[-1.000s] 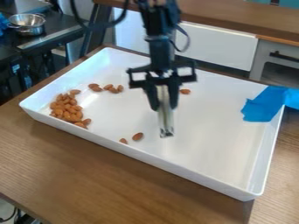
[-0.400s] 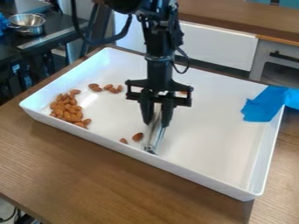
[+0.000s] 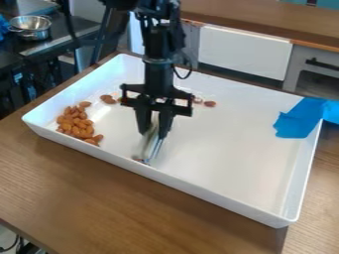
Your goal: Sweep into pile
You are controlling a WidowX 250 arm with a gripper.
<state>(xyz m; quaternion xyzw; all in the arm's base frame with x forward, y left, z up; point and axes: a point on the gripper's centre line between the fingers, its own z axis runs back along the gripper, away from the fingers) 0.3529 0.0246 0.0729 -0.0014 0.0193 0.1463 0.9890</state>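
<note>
The gripper [image 3: 153, 133] hangs over the left-centre of the white tray [image 3: 225, 149], shut on a pale, shiny flat sweeping tool [image 3: 151, 148]. The tool slants down to the tray's near wall. Just left of its lower end, bits of almond [image 3: 138, 159] show, partly hidden. A pile of almonds [image 3: 77, 125] lies at the tray's left end. Behind it are a few almonds [image 3: 107, 99], partly covered by the gripper. Farther right at the back, a single almond [image 3: 210, 103] lies with another beside the gripper.
Raised walls run around the tray on the wooden table [image 3: 126, 208]. Blue tape [image 3: 301, 119] covers part of the tray's right wall and floor. A metal bowl [image 3: 30, 27] stands on a dark counter at the upper left.
The gripper and tool have come toward the near wall, then shifted left. The two almonds near that wall are now mostly hidden by the tool.
</note>
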